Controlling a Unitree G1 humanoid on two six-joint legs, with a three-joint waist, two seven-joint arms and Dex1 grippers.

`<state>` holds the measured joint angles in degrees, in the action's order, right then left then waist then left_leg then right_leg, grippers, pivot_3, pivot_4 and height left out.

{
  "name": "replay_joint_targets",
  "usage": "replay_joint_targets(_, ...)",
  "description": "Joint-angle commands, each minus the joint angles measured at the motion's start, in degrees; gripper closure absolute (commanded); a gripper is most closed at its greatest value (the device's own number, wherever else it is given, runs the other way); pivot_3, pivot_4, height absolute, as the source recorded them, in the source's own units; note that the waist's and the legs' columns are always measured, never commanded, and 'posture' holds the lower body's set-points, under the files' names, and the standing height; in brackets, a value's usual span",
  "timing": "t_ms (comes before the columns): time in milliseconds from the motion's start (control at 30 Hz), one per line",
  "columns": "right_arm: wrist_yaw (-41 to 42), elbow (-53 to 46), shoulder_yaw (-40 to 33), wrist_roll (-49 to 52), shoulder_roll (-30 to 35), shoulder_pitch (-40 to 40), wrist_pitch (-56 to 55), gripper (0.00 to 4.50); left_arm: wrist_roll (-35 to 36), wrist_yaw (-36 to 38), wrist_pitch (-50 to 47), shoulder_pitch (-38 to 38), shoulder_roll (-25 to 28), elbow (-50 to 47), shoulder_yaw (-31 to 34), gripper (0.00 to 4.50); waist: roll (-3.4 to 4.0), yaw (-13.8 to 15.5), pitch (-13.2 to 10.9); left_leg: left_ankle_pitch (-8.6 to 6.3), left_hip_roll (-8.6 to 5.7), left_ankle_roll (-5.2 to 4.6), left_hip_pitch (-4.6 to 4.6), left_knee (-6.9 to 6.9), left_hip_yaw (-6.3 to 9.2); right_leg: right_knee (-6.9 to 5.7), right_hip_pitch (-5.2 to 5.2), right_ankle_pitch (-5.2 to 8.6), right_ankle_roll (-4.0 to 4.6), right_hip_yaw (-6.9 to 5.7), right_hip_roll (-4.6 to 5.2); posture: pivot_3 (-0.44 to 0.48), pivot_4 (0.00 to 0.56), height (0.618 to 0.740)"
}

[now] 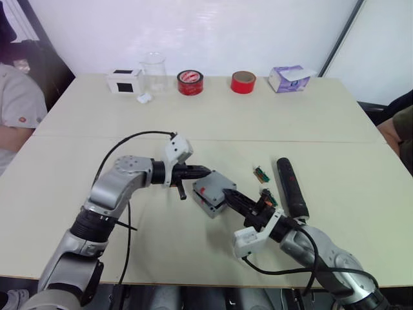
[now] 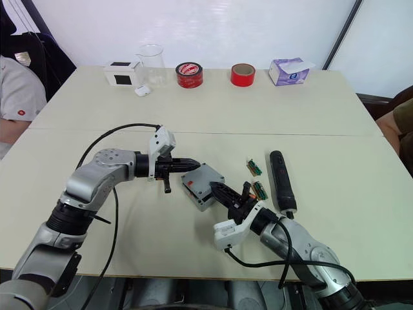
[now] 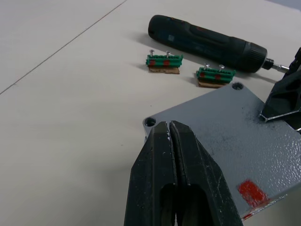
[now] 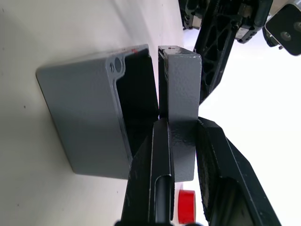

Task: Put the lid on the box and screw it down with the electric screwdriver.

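Looking at the middle of the counter, we see the right claw pinching the lid, which hangs over the open box, tipped up on one side. The left claw, fingers pressed together and empty, pokes at the lid's edge. Two little green parts lie just beside the box. Past them the electric screwdriver lies flat, its metal tip pointing toward us.

Along table far edge: white box, clear beaker, two red tape rolls, purple tissue box; two green connectors mid-table.
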<state>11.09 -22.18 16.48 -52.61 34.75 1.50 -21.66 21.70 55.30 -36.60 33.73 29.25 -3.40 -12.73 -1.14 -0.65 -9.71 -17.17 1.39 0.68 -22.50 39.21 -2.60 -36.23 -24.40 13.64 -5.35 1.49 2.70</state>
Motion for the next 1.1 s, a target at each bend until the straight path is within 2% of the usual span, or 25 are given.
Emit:
replay_joint_targets(33,0.89,-0.57,0.07,0.29,-0.28,0.13,-0.15,4.37,-2.37,1.29,2.8,-0.18,0.74,-1.19,-1.91,4.48,0.0,0.02,0.0,0.0,0.0,0.0,0.0,0.0,0.0,0.0,0.0,0.0,0.0,0.0,0.0,0.0,0.15,0.74)
replay_joint_targets(200,2.49,0.04,0.44,0.95,-0.65,-0.11,0.37,4.37,-6.57,2.12,5.47,-0.49,1.88,0.05,-5.01,4.48,-0.02,0.02,0.06,0.0,0.0,0.0,0.07,0.0,0.0,0.0,0.08,0.04,0.07,0.0,0.0,0.0,0.15,0.74)
replay_joint_targets(267,3.09,0.12,0.5,1.34,-0.83,-0.15,0.45,3.34,-9.16,2.79,6.52,-0.88,2.7,0.55,-7.49,4.5,-0.03,0.06,0.12,0.0,0.0,0.0,0.09,0.0,0.01,0.0,0.11,0.05,0.09,0.0,0.0,0.0,0.15,0.74)
replay_joint_targets(333,3.77,-0.18,0.21,1.84,-0.89,0.12,0.48,2.52,-11.57,2.55,8.2,-1.53,2.98,1.54,-9.24,4.5,-0.03,0.03,0.16,0.0,0.0,-0.01,0.13,0.0,0.01,0.01,0.19,0.06,0.1,0.0,0.0,0.0,0.15,0.74)
replay_joint_targets(500,4.57,-2.18,-1.23,2.95,-0.15,2.2,0.65,0.82,-13.14,1.61,9.58,-2.15,1.73,3.17,-9.61,4.5,-0.12,0.09,0.49,-0.05,0.01,-0.07,0.72,-0.04,0.01,0.07,0.77,0.14,0.22,-0.01,0.0,0.0,0.15,0.74)
replay_joint_targets(567,4.86,-2.8,-2.03,3.58,0.07,3.07,0.78,0.82,-13.6,1.62,9.85,-2.42,1.57,3.38,-9.87,4.5,-0.24,0.02,0.62,-0.14,0.02,-0.21,1.19,-0.07,0.0,0.09,1.24,0.3,0.42,-0.02,0.01,0.0,0.15,0.74)
replay_joint_targets(767,4.83,-5.48,-4.17,5.97,0.64,5.93,-0.08,0.82,-14.72,1.89,11.29,-3.14,1.39,4.42,-9.65,4.5,-0.24,0.01,0.79,-0.14,0.09,-0.22,1.2,-0.07,0.01,0.07,1.24,0.3,0.43,-0.02,-0.01,0.0,0.15,0.74)
replay_joint_targets(900,6.03,-6.77,-6.05,12.2,-0.43,8.09,0.84,0.82,-12.91,2.04,12.51,-3.38,0.7,5.1,-7.23,4.5,-0.25,0.1,0.85,-0.14,0.09,-0.22,1.2,-0.07,0.02,0.07,1.23,0.3,0.43,-0.02,0.0,0.0,0.15,0.74)
replay_joint_targets(933,8.53,-7.57,-6.47,19.5,-2.01,9.01,3.88,1.26,-9.29,2.55,10.19,-3.39,0.39,4.01,-4.16,4.5,-0.25,0.06,0.85,-0.14,0.1,-0.22,1.2,-0.06,0.02,0.06,1.23,0.3,0.43,-0.02,0.01,0.0,0.15,0.74)
replay_joint_targets(967,10.39,-8.18,-6.75,24.8,-3.13,9.67,6.12,1.37,-6.74,2.96,8.45,-3.42,0.12,3.17,-1.92,4.5,-0.25,0.04,0.85,-0.14,0.11,-0.22,1.2,-0.06,0.03,0.06,1.23,0.3,0.43,-0.02,0.01,0.0,0.15,0.74)
replay_joint_targets(1000,13.37,-8.82,-6.93,30.55,-4.18,10.6,10.09,1.77,-2.85,2.64,4.79,-2.94,-0.35,2.19,1.66,4.5,-0.26,0.01,0.83,-0.14,0.15,-0.22,1.2,-0.07,0.07,0.06,1.23,0.3,0.43,-0.02,0.0,0.0,0.15,0.74)
replay_joint_targets(1100,18.28,-8.84,-7.83,37.71,-3.92,13.06,14.38,2.83,4.63,0.42,-4.07,-1.37,-1.09,0.87,8.89,4.5,-0.25,-0.05,0.74,-0.14,0.34,-0.23,1.1,-0.07,0.21,0.04,1.12,0.29,0.43,-0.03,-0.05,0.0,0.15,0.74)
